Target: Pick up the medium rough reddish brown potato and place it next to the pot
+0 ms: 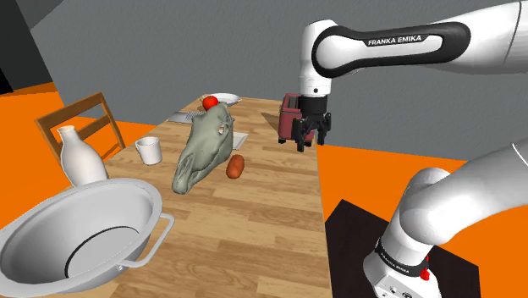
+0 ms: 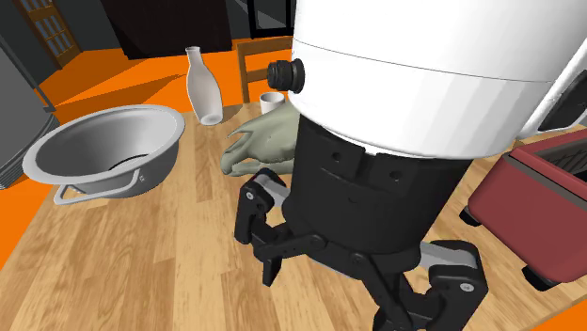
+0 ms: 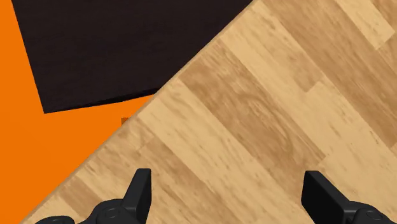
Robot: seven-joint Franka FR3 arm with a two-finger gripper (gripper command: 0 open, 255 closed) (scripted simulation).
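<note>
On the table (image 1: 254,229), from the shoulder view's left: the pot (image 1: 110,222), a white bottle (image 1: 80,159), a cup (image 1: 150,151), a grey skull (image 1: 201,152), then the potato (image 1: 236,167) just beside the skull (well apart from the pot). Further right, the gripper (image 1: 310,146) hangs over the table's edge near a red toaster (image 1: 290,118), fingers apart, nothing between them.

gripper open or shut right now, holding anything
Gripper: open, fingers apart above the wooden table, holding nothing.
</note>
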